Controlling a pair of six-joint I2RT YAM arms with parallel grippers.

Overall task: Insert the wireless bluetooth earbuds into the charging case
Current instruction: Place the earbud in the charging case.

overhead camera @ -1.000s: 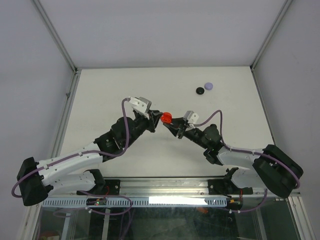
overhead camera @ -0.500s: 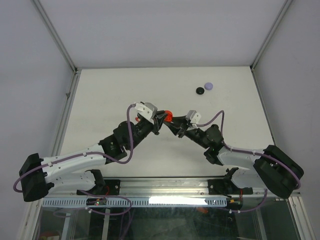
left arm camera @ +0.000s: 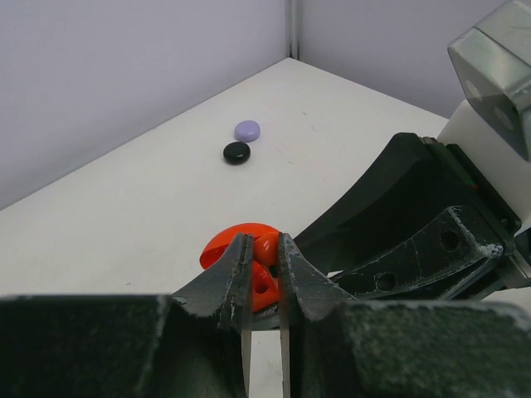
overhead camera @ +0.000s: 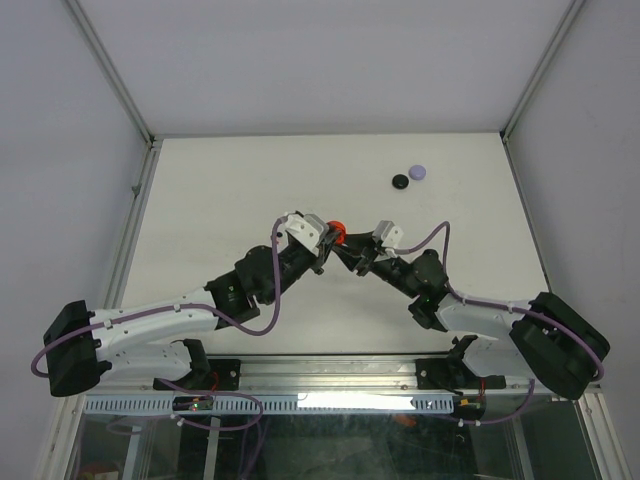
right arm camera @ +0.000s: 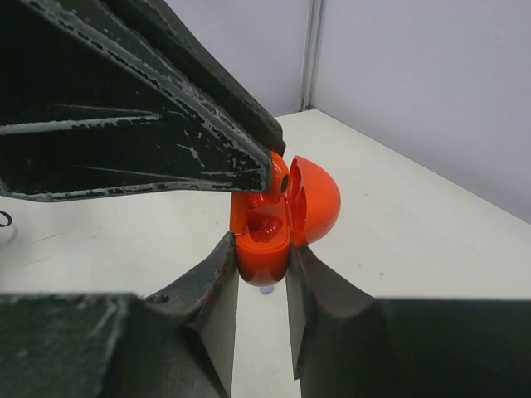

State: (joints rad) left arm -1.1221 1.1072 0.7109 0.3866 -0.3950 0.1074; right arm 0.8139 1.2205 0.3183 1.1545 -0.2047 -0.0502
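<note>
1. While your right fingers (overhead camera: 348,250) clamp the open red charging case (right arm camera: 315,199) above the worktop (overhead camera: 220,200), your left fingers (overhead camera: 325,243) sit pinched narrow on a red earbud (left arm camera: 266,246).
2. That earbud is at the case's open mouth.

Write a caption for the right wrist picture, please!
Right gripper holds the open red case; left gripper tip sits at its opening.
</note>
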